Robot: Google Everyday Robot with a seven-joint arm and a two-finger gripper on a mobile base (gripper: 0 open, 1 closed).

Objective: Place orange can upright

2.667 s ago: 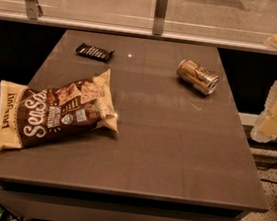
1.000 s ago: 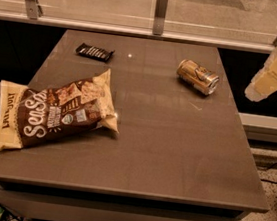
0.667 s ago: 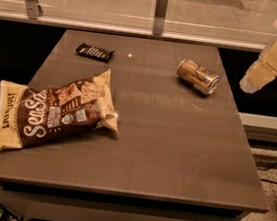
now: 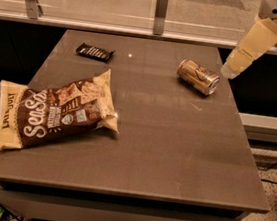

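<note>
Orange can (image 4: pixel 198 77) is seen lying on its side toward the table (image 4: pixel 173 152) far corner; gripper (image 4: pixel 229 70) is held just beside it, probably lined up for a grab, width can't be told.

The dark brown counter (image 4: pixel 173 157) carried three things. The orange can (image 4: pixel 198 77) lay on its side near the far right corner. A small dark snack bar (image 4: pixel 94 52) lay flat toward the far left. A large brown chip bag (image 4: pixel 52 113) sprawled along the left side, its end reaching past the edge. The gripper (image 4: pixel 228 71) hung just beside the can, at the counter's right edge.
</note>
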